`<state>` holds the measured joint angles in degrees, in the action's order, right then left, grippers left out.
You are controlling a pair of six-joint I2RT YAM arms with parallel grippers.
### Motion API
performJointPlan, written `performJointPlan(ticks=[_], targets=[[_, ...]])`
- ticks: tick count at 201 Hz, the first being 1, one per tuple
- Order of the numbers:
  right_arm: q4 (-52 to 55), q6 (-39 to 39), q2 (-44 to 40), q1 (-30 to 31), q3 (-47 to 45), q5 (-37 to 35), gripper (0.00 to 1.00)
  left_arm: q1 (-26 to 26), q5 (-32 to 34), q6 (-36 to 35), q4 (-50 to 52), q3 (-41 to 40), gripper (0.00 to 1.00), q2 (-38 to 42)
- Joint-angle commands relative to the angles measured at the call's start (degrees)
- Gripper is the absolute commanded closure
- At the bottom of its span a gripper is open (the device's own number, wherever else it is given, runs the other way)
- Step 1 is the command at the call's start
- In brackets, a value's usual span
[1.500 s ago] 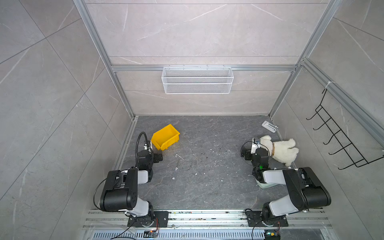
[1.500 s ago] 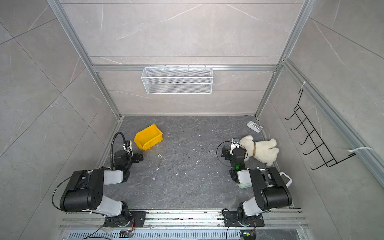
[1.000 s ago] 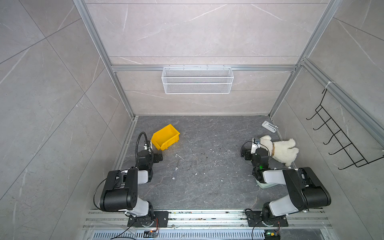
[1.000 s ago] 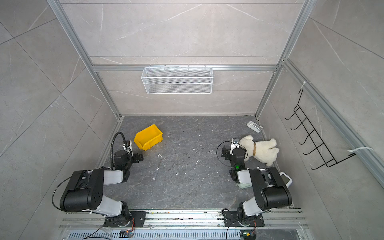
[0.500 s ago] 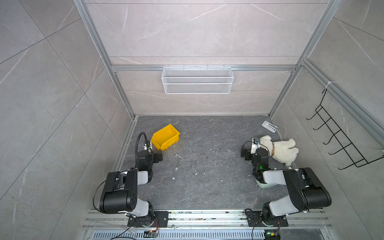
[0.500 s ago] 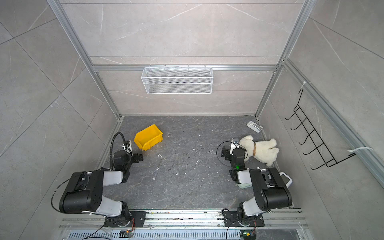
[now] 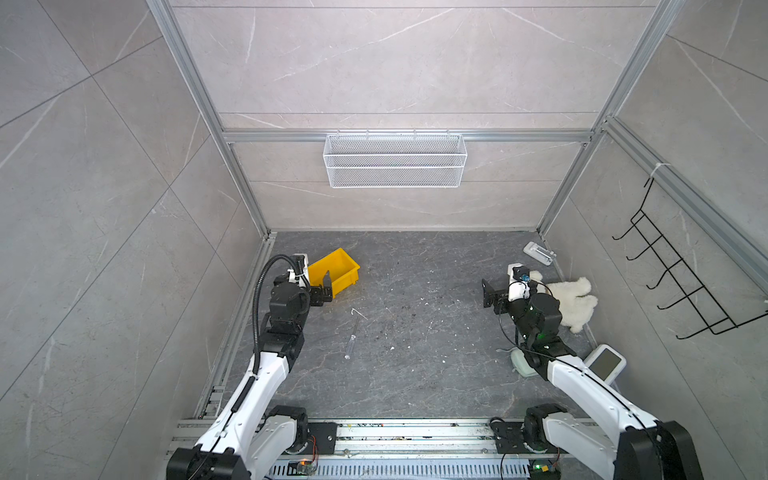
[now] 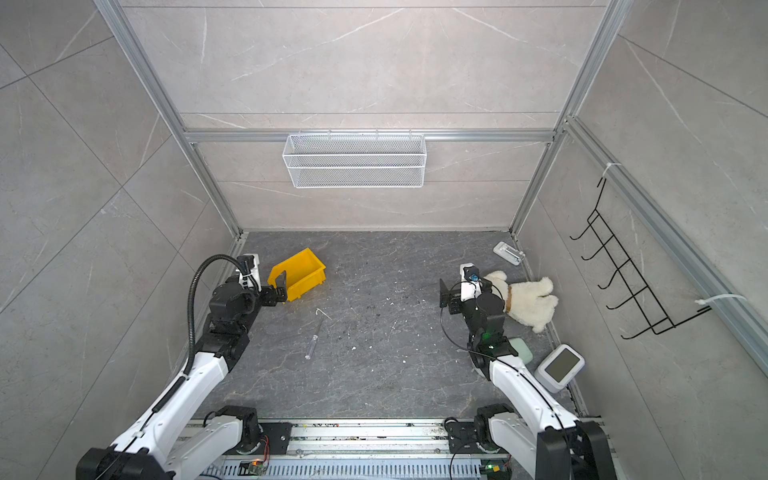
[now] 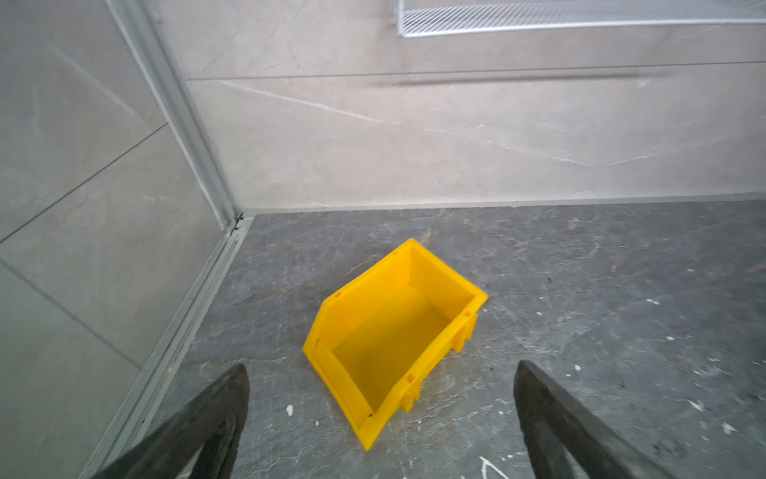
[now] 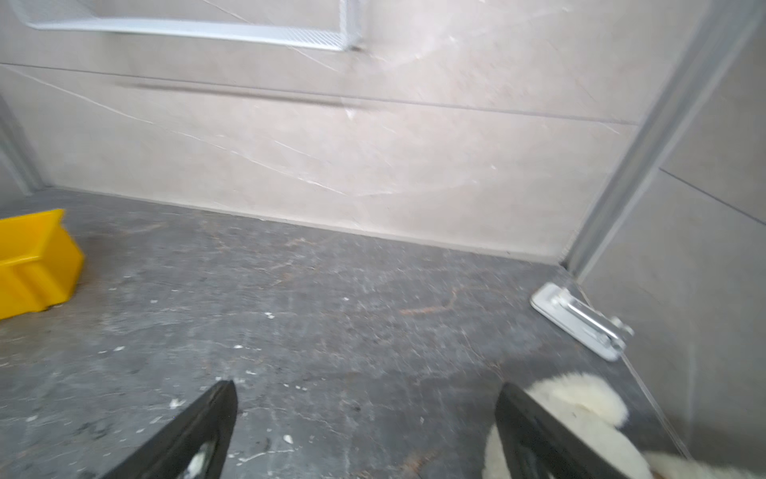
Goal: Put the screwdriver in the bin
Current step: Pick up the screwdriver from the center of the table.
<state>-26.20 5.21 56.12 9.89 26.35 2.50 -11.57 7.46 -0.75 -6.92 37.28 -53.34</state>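
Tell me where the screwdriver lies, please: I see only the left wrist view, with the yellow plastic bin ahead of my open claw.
Observer: The slim clear-handled screwdriver lies on the dark floor, nearer the robot's base than the yellow plastic bin.
Operator: Anything beside it?
Observer: A tiny white bent piece, close to its tip.
Operator: And the other arm?
Observer: The right claw is open and empty, beside a white plush toy.

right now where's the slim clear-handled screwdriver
In both top views the screwdriver lies on the grey floor, left of centre, nearer the robot than the yellow bin.
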Motion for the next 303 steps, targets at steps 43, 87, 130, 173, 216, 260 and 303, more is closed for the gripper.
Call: performJointPlan(ticks=[43, 87, 130, 173, 216, 260, 303], targets=[[33.67, 8.36, -7.05, 9.90, 14.56, 19.88, 0.01, -17.49, 9.04, 12.36, 35.54, 12.05, 0.00, -0.14], [47.03, 11.09, -8.54, 16.81, 20.89, 29.46, 0.01, -23.08, 8.93, 27.08, 41.81, 9.55, 0.00, -2.62], [46.33, 8.85, -7.72, 20.26, 21.63, 36.87, 0.01, -24.01, 5.16, 35.11, 41.13, 4.89, 0.00, -8.73], [46.59, 13.05, -5.49, 24.04, 21.11, 39.51, 0.01, -25.11, 5.52, 34.54, 39.94, 4.79, 0.01, -17.26], [48.63, 15.39, -2.05, 27.37, 22.45, 39.11, 0.01, -25.05, 7.48, 32.57, 39.04, 7.79, 0.07, -27.33], [51.76, 18.58, -0.48, 29.56, 23.39, 36.13, 0.01, -24.99, 6.82, 33.62, 36.07, 7.19, 0.28, -32.31], [52.56, 18.94, 0.00, 29.75, 23.70, 34.85, 0.01, -24.71, 6.25, 34.46, 33.29, 5.31, 0.49, -33.90]])
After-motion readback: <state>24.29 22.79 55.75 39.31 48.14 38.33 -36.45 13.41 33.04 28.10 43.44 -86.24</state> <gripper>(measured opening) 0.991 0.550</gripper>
